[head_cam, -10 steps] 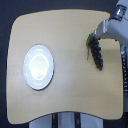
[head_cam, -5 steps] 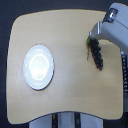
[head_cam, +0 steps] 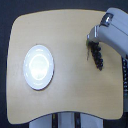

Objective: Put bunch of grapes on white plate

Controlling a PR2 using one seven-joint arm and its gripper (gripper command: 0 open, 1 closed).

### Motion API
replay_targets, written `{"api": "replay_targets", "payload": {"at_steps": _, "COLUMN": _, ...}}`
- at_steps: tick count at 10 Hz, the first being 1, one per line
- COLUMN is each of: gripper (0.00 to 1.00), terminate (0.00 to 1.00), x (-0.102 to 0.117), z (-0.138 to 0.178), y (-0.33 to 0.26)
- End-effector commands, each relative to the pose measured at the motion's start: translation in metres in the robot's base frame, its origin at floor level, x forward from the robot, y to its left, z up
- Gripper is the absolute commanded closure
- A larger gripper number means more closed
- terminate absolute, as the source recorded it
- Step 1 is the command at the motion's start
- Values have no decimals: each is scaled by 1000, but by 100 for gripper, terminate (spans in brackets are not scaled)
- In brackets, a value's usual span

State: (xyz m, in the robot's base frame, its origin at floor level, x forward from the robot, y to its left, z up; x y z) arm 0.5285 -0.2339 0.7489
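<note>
The bench point(head_cam: 70, 75) is seen to be of light wood or a wood-look laminate, with a fine pale grain and a smooth, matt surface. The white plate point(head_cam: 38, 67) appears glossy, like glazed ceramic, and a bright glare is reflected from its middle. The bunch of grapes point(head_cam: 98, 56) is shown dark and dull, with a bumpy surface. The arm's casing point(head_cam: 114, 31) looks like smooth grey plastic or painted metal; which one cannot be told.

one white plate point(head_cam: 38, 67), one bunch of grapes point(head_cam: 97, 55), one table point(head_cam: 70, 100), one pincer point(head_cam: 93, 46)
</note>
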Motion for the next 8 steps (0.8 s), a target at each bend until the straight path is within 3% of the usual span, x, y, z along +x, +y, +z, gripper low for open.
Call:
{"api": "replay_targets", "payload": {"at_steps": 1, "gripper": 0, "terminate": 0, "x": -6, "z": -40, "y": 7}}
{"api": "replay_targets", "payload": {"at_steps": 7, "gripper": 0, "terminate": 0, "x": -19, "z": -55, "y": 6}}
{"api": "replay_targets", "payload": {"at_steps": 8, "gripper": 100, "terminate": 0, "x": -20, "z": -51, "y": 8}}
